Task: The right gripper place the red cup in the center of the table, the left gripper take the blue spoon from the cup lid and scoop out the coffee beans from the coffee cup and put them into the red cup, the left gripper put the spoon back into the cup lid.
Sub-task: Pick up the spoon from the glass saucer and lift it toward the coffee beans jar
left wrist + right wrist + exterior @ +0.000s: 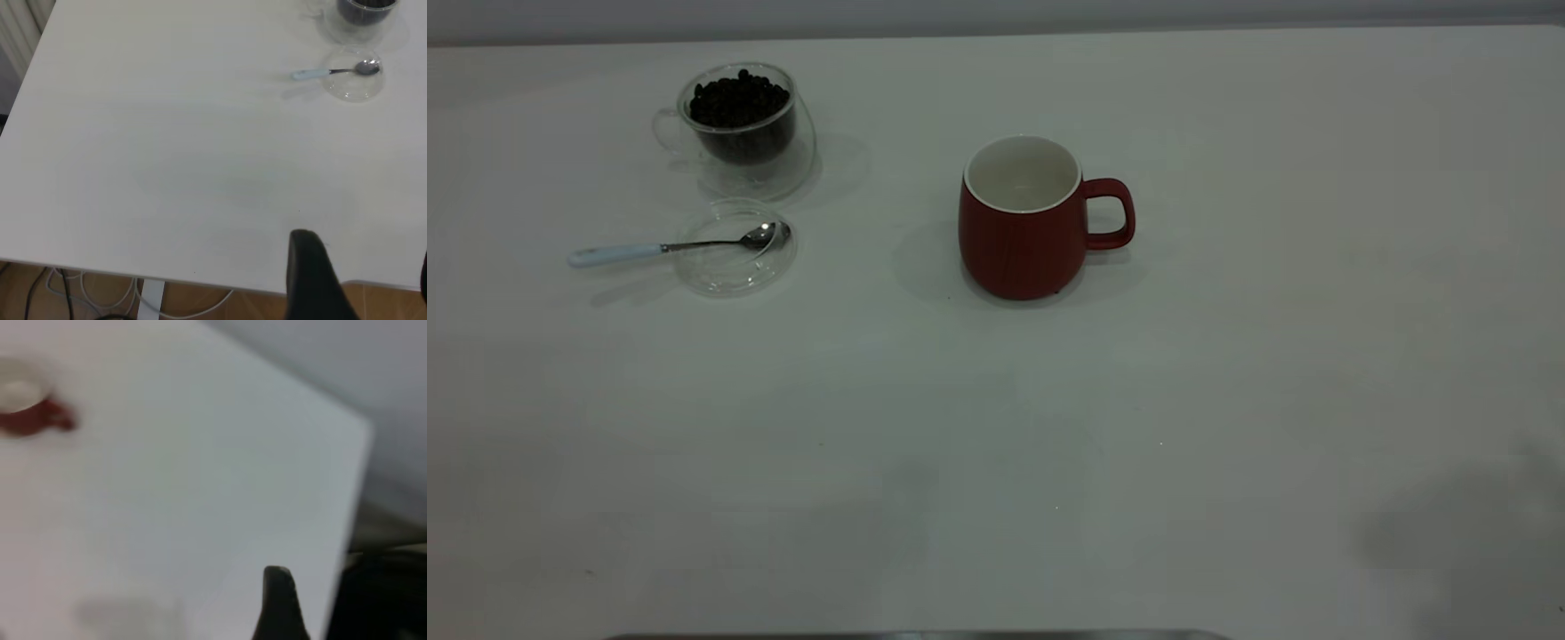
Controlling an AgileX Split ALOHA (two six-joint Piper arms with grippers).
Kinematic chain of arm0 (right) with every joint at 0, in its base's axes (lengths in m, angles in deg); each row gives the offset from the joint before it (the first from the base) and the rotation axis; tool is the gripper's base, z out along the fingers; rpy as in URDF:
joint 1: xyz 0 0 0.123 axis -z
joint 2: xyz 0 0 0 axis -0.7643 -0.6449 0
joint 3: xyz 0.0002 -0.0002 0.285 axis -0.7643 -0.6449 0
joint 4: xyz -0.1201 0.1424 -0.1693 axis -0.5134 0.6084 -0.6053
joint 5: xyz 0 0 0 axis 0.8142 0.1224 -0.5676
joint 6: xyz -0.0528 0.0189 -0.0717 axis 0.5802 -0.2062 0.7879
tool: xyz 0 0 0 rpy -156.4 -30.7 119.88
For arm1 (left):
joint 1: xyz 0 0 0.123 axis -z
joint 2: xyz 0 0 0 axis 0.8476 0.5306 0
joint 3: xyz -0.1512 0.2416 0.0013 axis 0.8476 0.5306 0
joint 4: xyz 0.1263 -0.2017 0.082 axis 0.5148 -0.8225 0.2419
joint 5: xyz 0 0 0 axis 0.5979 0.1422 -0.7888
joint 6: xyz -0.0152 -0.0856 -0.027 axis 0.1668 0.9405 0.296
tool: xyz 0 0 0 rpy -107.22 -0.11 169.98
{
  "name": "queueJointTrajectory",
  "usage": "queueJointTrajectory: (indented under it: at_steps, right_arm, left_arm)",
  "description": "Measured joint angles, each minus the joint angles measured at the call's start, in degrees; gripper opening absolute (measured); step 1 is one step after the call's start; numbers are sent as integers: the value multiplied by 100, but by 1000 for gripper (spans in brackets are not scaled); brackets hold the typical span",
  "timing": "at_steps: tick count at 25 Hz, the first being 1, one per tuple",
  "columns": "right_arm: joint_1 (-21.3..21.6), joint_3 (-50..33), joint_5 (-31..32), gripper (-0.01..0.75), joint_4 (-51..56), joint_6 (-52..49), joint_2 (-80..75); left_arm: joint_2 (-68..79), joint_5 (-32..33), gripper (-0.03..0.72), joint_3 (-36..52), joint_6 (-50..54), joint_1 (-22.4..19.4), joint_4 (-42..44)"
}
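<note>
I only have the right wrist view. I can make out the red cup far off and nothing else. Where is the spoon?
Observer: The blue spoon lies with its bowl in the cup lid, and its handle sticks out over the table.
Operator: And the beans?
Observer: The coffee beans fill the coffee cup, which stands just behind the lid.
Operator: Anything in the red cup yet?
Observer: No, the red cup shows only a bare white inside.

Red cup (1024, 233): matt, white glossy inside. Coffee cup (740, 124) and cup lid (734, 258) beside it: clear glass-like. Blue spoon (680, 246): shiny metal bowl. Table (1049, 427): smooth matt white.
</note>
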Motion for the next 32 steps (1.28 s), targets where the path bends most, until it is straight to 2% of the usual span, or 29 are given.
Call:
queueJointTrajectory:
  at_steps: [5,9,13,23,32]
  right_arm:
    - [0,-1653,0,579,871,67,786]
    - [0,-2959,-348,579,1409,252,1691]
    - [0,-3689,-535,580,1631,366,2578]
    - [0,-4295,-673,581,1678,405,4381]
    - [12,-4319,-664,581,1683,419,4709]
  left_arm:
    - [0,0,449,0,0,0,0]
    - [0,0,449,0,0,0,0]
    - [0,0,449,0,0,0,0]
    - [0,0,449,0,0,0,0]
    - [0,0,449,0,0,0,0]
